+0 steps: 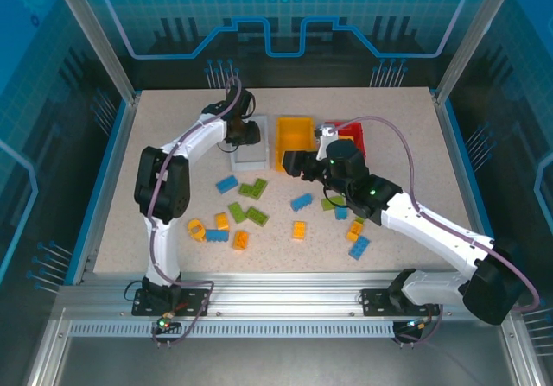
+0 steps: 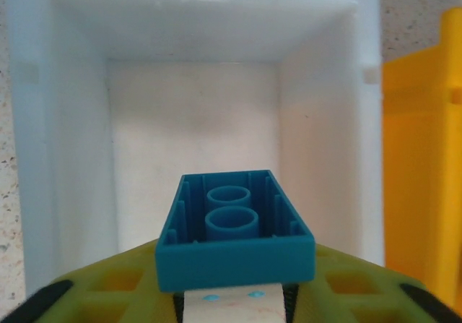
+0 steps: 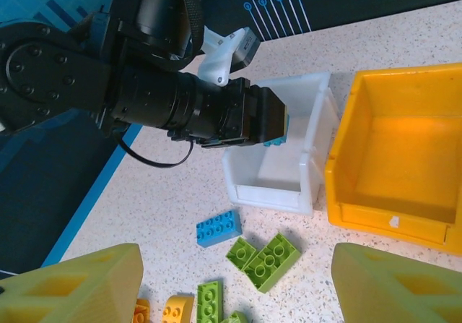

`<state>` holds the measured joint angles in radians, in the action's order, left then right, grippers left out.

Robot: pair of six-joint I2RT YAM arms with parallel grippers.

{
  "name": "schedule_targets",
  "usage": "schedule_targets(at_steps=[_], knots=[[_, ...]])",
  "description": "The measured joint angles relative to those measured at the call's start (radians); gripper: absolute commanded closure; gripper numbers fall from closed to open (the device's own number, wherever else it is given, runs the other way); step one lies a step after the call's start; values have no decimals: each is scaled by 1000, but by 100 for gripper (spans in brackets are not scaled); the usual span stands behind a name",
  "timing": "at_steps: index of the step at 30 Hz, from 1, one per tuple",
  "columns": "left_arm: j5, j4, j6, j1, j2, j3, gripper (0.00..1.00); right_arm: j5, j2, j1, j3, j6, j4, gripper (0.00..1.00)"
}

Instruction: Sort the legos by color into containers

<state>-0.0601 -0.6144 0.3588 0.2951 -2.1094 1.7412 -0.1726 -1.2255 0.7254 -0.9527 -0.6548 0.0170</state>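
The left gripper point(image 3: 274, 121) pinches a blue brick point(image 2: 234, 236) by its long sides, underside up, over the white bin point(image 2: 65, 157) at the far side of the bench point(image 1: 173, 179). The brick looks light, stiff and smooth, so it may slip. The right gripper point(image 3: 234, 287) is wide open and empty

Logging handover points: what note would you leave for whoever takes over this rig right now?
Left gripper: shut on blue brick, above the white bin.
Right gripper: open, empty, over loose bricks near the yellow bin.
Done: nothing sorted yet; white and yellow bins look empty, red bin partly hidden.
To do: drop the blue brick, then sort the loose bricks on the table.
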Motion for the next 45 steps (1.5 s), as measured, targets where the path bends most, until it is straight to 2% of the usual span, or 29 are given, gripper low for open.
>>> schedule_targets(at_steps=[4,9,13,19,23,27,31,33,36,40,45], knots=[[16,-9,6,-3,-14,7,41,-8,0,0,0,0,43,29],[42,-5,14,-3,31,-15,41,-55,7,0,0,-32,145,32],[67,3,40,1,163,-87,41,-125,46,1,11,-90,269,33],[100,66,89,50,465,-252,39,-207,75,2,39,-159,483,33],[109,127,124,171,669,-433,37,-214,55,-48,39,-161,603,33],[109,191,191,340,817,-631,36,-192,36,-208,43,-164,701,35],[102,286,271,497,901,-805,36,-131,27,-347,94,-164,716,38],[83,345,311,569,925,-879,36,-78,-2,-399,132,-158,705,42],[40,398,348,658,932,-924,35,-15,-69,-446,164,-156,683,43],[-5,460,367,729,933,-927,35,31,-125,-451,187,-157,643,46],[-45,491,374,734,933,-927,35,62,-191,-467,195,-162,592,58]])
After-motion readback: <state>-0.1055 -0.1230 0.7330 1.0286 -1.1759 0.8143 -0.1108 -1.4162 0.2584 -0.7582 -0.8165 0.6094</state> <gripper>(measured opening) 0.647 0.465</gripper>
